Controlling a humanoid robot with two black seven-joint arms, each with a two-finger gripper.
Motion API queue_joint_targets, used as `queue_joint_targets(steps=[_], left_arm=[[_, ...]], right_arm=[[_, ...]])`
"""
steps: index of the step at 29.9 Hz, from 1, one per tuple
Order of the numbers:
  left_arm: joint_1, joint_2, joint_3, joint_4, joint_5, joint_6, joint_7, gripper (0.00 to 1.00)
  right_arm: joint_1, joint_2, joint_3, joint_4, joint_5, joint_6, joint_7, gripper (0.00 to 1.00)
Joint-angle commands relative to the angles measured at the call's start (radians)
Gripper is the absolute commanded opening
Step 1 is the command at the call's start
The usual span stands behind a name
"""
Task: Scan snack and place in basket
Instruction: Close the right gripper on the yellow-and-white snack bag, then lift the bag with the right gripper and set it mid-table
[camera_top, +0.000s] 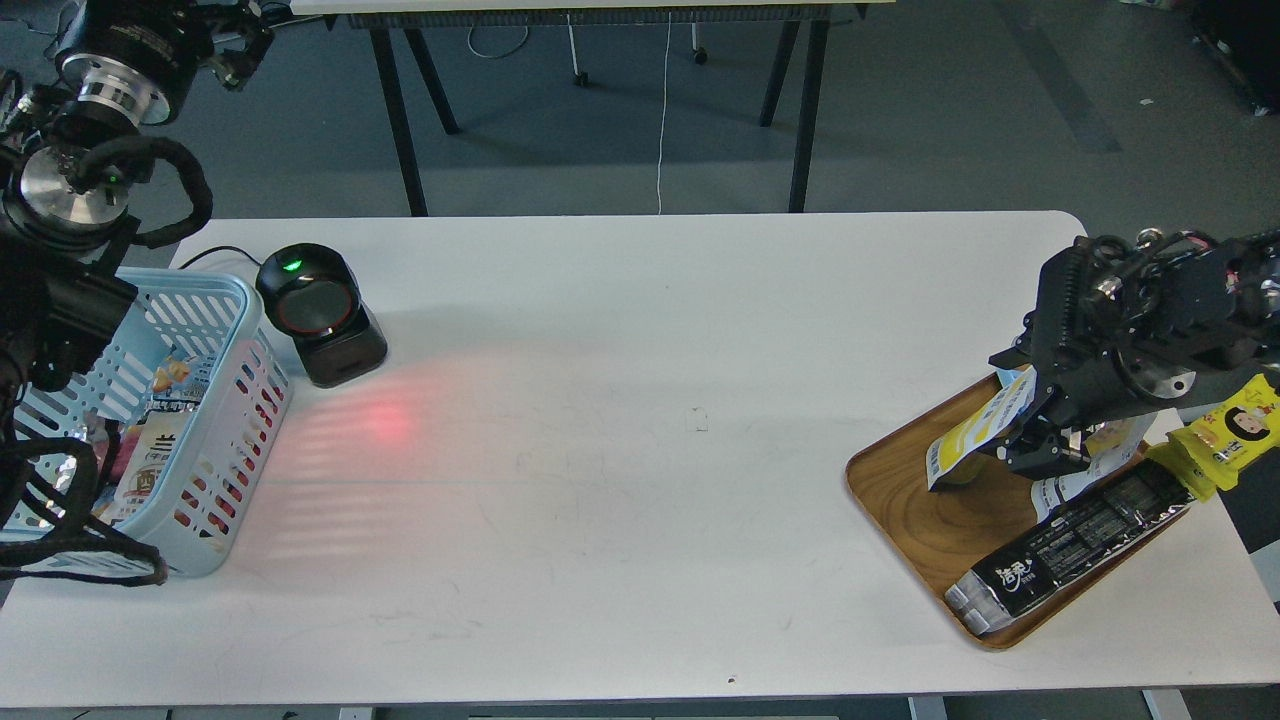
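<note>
So this was the pick-up step, as far as I could judge. The right gripper was down over the wooden tray at the right end of the table, and its fingers looked closed on the snack, the white and yellow pouch, which was tilted with its lower edge at or just off the tray floor. Couldn't tell if it had fully cleared it. A long black packet lay in the tray just beside it, and a yellow packet hung off the far side.

The left gripper was up in the top left corner, too dark and small to say if it was open or closed, holding nothing I could see.

Next move, I'd guess: lift the pouch clear of the black packet, carry it across to the scanner, which showed a green light and threw a red glow on the table, and turn the barcode toward it. The basket sat right next to the scanner, already with some packets in.
</note>
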Motion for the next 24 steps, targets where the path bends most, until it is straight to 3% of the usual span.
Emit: queue_joint_targets(steps=[1, 9, 24], left_arm=[[-0.001, 0.001, 0.000, 0.001, 0.000, 0.000, 0.000, 1.00], [0.001, -0.002, -0.001, 0.001, 0.000, 0.000, -0.002, 1.00], [0.007, 0.008, -0.002, 0.001, 0.000, 0.000, -0.002, 1.00]], right_arm=[[-0.003, 0.013, 0.003, -0.020, 0.000, 0.000, 0.000, 0.61], [-0.002, 0.013, 0.004, -0.023, 0.000, 0.006, 0.000, 0.03], [0.109, 0.024, 0.108, 0.000, 0.101, 0.017, 0.000, 0.01]])
